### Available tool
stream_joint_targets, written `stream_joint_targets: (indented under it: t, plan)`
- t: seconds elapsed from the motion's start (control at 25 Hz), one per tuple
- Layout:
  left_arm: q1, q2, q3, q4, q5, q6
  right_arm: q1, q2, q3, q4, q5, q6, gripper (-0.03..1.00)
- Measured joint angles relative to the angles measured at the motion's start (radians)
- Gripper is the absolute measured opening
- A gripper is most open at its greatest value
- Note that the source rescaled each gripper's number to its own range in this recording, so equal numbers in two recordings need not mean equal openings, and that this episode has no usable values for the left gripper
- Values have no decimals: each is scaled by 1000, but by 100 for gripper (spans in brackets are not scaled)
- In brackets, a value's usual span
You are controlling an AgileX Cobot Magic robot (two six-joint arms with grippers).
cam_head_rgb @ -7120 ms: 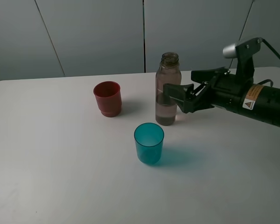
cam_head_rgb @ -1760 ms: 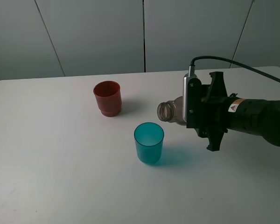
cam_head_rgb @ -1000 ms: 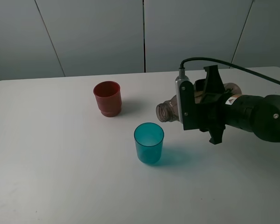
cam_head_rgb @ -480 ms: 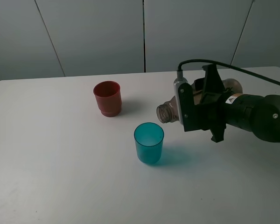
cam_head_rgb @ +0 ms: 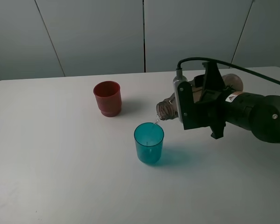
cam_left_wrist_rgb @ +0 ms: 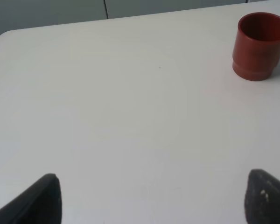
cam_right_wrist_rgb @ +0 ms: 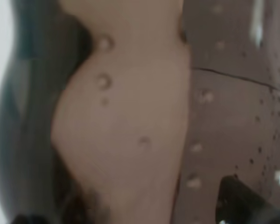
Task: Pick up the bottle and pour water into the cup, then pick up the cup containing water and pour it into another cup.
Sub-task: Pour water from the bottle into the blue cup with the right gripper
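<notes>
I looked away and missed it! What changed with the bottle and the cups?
The jaws of the right gripper took hold of the bottle, lifted it off the table and tipped it sideways. Now its mouth dips down and water trickles into the teal cup. The teal cup and the red cup stayed put.

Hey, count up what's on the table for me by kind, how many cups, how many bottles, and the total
Cups: 2, a teal cup and a red cup
Bottles: 1, the bottle, held off the table and tipped toward the teal cup
Total: 3
</notes>
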Motion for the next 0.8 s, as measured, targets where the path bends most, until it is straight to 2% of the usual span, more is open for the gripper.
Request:
stream_joint_targets:
  t: [0.8]
  plan:
    - [0,0,0,0,0,0,7,0,0,-66,-40,-67,0]
